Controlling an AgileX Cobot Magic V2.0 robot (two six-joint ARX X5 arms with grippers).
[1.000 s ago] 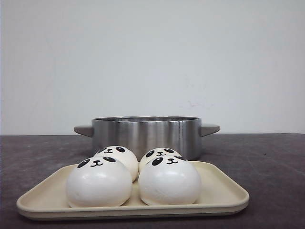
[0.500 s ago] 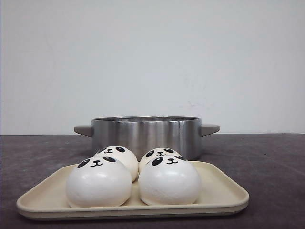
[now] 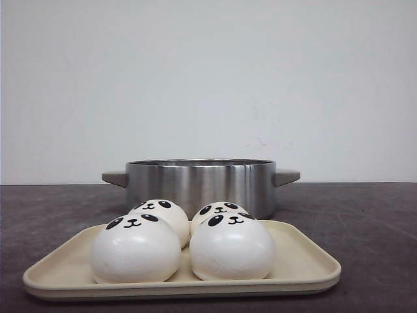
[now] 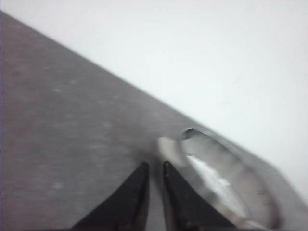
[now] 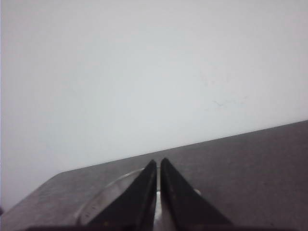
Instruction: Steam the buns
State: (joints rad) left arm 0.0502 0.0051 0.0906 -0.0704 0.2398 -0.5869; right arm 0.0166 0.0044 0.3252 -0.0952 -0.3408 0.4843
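Note:
Several white buns with black panda faces sit close together on a beige tray [image 3: 307, 263] at the front of the table. The two front buns [image 3: 135, 253] [image 3: 232, 253] partly hide the two behind them [image 3: 163, 212] [image 3: 215, 211]. Neither gripper shows in the front view. In the left wrist view my left gripper [image 4: 155, 164] is shut with nothing in it, above the dark table, well away from the pot's handle [image 4: 168, 146]. In the right wrist view my right gripper [image 5: 159, 161] is shut and empty, with the pot's rim [image 5: 108, 195] behind it.
A steel pot [image 3: 199, 182] with two side handles stands right behind the tray, open at the top. The dark table [image 3: 371, 215] runs back to a plain white wall. The pot [image 4: 231, 192] lies well away from my left fingers.

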